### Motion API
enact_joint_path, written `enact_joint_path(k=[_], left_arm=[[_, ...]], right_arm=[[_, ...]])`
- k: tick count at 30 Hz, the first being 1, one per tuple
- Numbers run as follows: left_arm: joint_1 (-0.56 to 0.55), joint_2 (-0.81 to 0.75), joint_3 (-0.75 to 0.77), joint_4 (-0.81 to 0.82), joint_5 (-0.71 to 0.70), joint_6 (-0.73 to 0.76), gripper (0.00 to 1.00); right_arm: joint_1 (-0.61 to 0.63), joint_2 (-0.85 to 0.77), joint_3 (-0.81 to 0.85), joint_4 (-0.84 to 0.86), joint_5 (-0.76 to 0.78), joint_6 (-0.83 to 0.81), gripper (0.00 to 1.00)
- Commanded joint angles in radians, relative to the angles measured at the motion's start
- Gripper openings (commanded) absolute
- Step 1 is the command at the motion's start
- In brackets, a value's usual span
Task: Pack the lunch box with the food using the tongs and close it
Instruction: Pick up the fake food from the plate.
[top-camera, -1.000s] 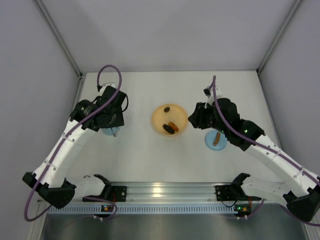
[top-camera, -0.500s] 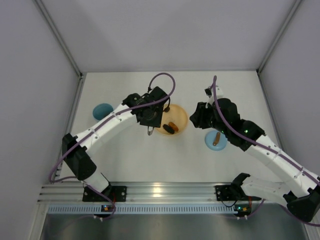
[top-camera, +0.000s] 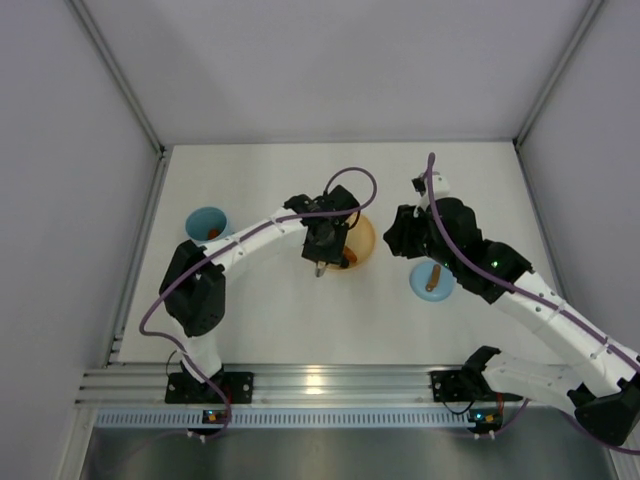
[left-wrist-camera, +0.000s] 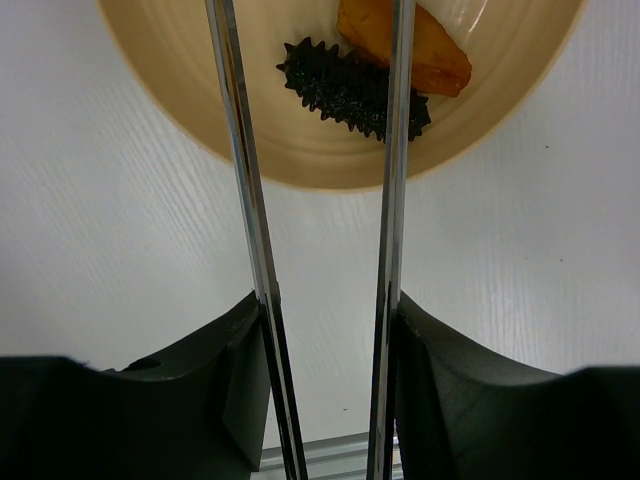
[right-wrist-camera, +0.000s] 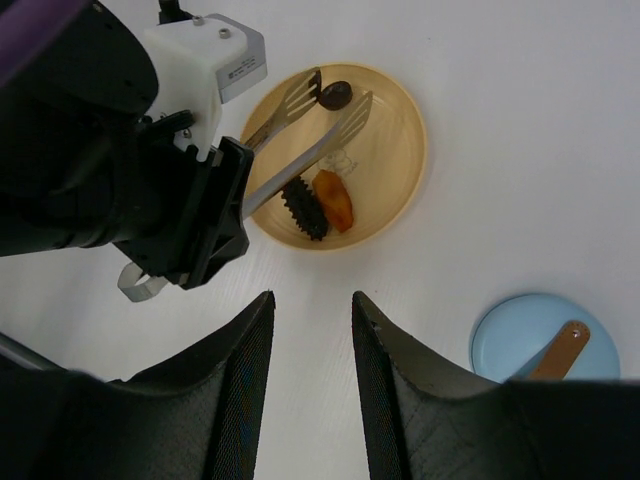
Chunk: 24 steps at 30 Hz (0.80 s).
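Lunch box (top-camera: 207, 223) — where is it sitting?

Far left on the bench (top-camera: 270, 315), open, with a small orange piece (top-camera: 212, 233) inside it. Its lid (top-camera: 418, 284) lies well apart on the right side, brown knob (right-wrist-camera: 560, 345) facing up, beside the right arm.

And the tongs (right-wrist-camera: 320, 140)?

Clamped between the left fingers (left-wrist-camera: 225, 350). Both metal arms run out from them over the plate (right-wrist-camera: 405, 160) in the middle of the bench, and the tips stand spread apart.

What food is on the plate?

A spiky black piece (left-wrist-camera: 345, 90) touching an orange wedge (left-wrist-camera: 415, 55) on the near side. There is also a dark round piece (right-wrist-camera: 337, 95) on the far side, by the tong tips.

The right fingers (right-wrist-camera: 240, 400)?

Apart and holding nothing — they hover above the bench just right of the plate, with the lid near them.
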Motion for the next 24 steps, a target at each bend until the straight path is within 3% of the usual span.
enact_joint_path(k=[1, 24], left_arm=[[0.001, 0.036, 0.054, 0.051, -0.007, 0.019, 0.5], [0.025, 0.044, 0.03, 0.063, -0.03, 0.024, 0.47]], right_arm=[[-0.002, -0.019, 0.022, -0.015, 0.031, -0.021, 0.37], [-0.002, -0.016, -0.024, 0.017, 0.02, -0.015, 0.37]])
